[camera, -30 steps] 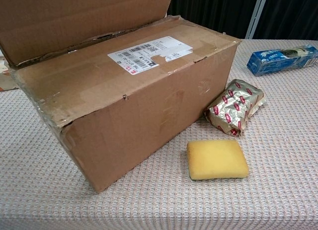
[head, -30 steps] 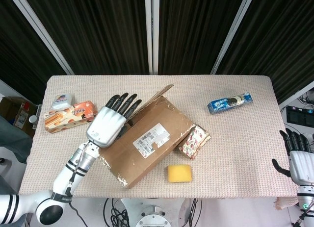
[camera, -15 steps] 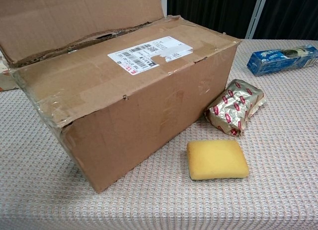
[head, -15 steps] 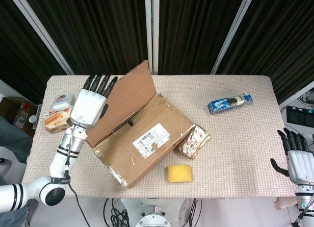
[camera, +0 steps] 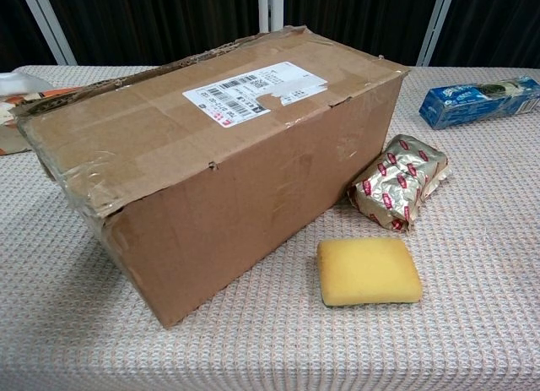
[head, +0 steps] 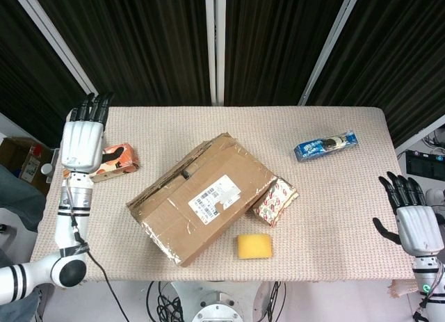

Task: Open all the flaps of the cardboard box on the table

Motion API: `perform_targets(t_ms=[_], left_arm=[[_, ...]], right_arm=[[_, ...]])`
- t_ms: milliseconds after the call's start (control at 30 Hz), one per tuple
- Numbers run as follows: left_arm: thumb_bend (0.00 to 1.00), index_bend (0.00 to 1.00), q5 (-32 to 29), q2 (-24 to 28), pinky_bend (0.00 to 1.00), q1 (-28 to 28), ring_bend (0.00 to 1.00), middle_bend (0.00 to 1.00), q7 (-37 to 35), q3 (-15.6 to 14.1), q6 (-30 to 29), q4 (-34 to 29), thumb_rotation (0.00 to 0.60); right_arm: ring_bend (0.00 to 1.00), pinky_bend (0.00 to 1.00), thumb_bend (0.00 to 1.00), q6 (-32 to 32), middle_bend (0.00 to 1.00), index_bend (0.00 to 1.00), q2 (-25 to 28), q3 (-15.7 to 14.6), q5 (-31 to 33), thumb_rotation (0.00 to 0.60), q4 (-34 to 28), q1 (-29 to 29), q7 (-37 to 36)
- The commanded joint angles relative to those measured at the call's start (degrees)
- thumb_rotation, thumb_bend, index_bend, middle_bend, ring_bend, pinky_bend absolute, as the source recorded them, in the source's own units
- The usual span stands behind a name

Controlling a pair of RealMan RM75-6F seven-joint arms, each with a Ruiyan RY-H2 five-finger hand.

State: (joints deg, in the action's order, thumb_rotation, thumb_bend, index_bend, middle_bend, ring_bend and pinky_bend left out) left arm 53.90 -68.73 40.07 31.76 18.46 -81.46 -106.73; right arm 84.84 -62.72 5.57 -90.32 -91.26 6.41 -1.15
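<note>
Far long flap, up 0.5 s ago w/ left hand (head: 82, 145) behind it, has dropped open over far side. Cardboard box (head: 205, 196) reads partly open, mid-desk (head: 334, 197), skewed. Left hand now pulled away, well left of box over orange snack pack (head: 115, 162), fingers straight, holding nothing. Right hand (head: 414, 224) far right of box, past desk edge, fingers apart, empty.

Judgement: lift didn't stick; one flap open, task partly done.

Writing: white shipping label (camera: 255, 93) w/ barcodes on box top, text too small to read. Blue packet (head: 326, 146) right of box, print illegible.
</note>
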Motion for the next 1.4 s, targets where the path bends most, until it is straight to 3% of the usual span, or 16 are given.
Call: perform_targets(t_ms=[33, 167, 333, 400, 500, 600, 700, 800, 900, 1100, 1400], left_arm=[[0.01, 0.04, -1.16, 6.11, 0.16, -5.9, 0.07, 0.13, -8.48, -2.07, 4.39, -2.81, 0.6], [0.0, 0.08, 0.99, 9.6, 0.16, -11.31, 0.07, 0.13, -15.96, -5.32, 5.41, -1.28, 0.58], [0.0, 0.08, 3.95, 11.9, 0.16, -17.81, 0.07, 0.13, -23.48, -9.02, 4.28, 2.26, 0.546], [0.0, 0.08, 5.37, 12.31, 0.16, -19.62, 0.07, 0.13, -25.37, -10.47, 4.27, 4.01, 0.495], [0.0, 0.08, 11.03, 12.89, 0.16, -21.88, 0.07, 0.12, -28.88, -13.23, 4.41, 7.46, 0.435], [0.0, 0.08, 18.35, 12.51, 0.16, -24.04, 0.07, 0.12, -31.81, -15.9, 2.54, 11.48, 0.426], [0.0, 0.08, 21.56, 12.27, 0.16, -25.48, 0.07, 0.12, -33.67, -17.1, 1.41, 12.92, 0.424], [0.0, 0.07, 23.0, 12.49, 0.16, -26.48, 0.07, 0.12, -34.68, -17.57, 0.74, 13.12, 0.422], [0.0, 0.07, 24.01, 12.82, 0.16, -27.32, 0.07, 0.12, -35.3, -17.79, 0.27, 13.09, 0.424], [0.0, 0.07, 25.54, 12.74, 0.16, -28.67, 0.07, 0.12, -36.83, -17.8, -0.51, 13.83, 0.427], [0.0, 0.07, 27.54, 11.86, 0.16, -29.43, 0.07, 0.12, -39.78, -17.8, -0.06, 15.81, 0.425]], right_arm=[[0.0, 0.0, 0.3, 0.72, 0.0, 0.0, 4.16, 1.68, -6.41, 0.6, -4.07, 4.35, -3.76], [0.0, 0.0, 0.36, -3.43, 0.0, 0.0, 8.69, 4.99, -8.03, 0.6, -10.11, 9.86, -2.44], [0.0, 0.0, 0.48, -13.72, 0.01, 0.0, 12.33, 10.75, -6.89, 0.6, -17.86, 20.4, -3.17], [0.0, 0.0, 0.51, -18.6, 0.03, 0.0, 12.58, 12.66, -5.23, 0.6, -19.49, 24.72, -4.05], [0.0, 0.0, 0.59, -30.1, 0.05, 0.0, 13.1, 15.47, 1.27, 0.6, -22.28, 32.56, -2.93], [0.0, 0.0, 0.67, -42.29, 0.06, 0.0, 11.57, 18.3, 10.4, 0.6, -22.8, 41.99, -1.1], [0.0, 0.0, 0.76, -51.66, 0.08, 0.01, 8.94, 19.49, 19.51, 0.6, -20.59, 50.61, 1.14], [0.0, 0.0, 0.78, -57.87, 0.09, 0.04, 6.01, 18.47, 27.4, 0.6, -16.69, 58.32, 4.63], [0.0, 0.0, 0.78, -61.52, 0.1, 0.05, 2.7, 15.4, 35.67, 0.6, -12.34, 66.43, 8.45], [0.0, 0.0, 0.78, -59.88, 0.12, 0.06, -2.57, 8.11, 48.64, 0.6, -8.02, 78.59, 14.7], [0.0, 0.0, 0.82, -59.73, 0.16, 0.14, -6.56, -1.04, 61.53, 0.6, -4.81, 89.34, 17.98]])
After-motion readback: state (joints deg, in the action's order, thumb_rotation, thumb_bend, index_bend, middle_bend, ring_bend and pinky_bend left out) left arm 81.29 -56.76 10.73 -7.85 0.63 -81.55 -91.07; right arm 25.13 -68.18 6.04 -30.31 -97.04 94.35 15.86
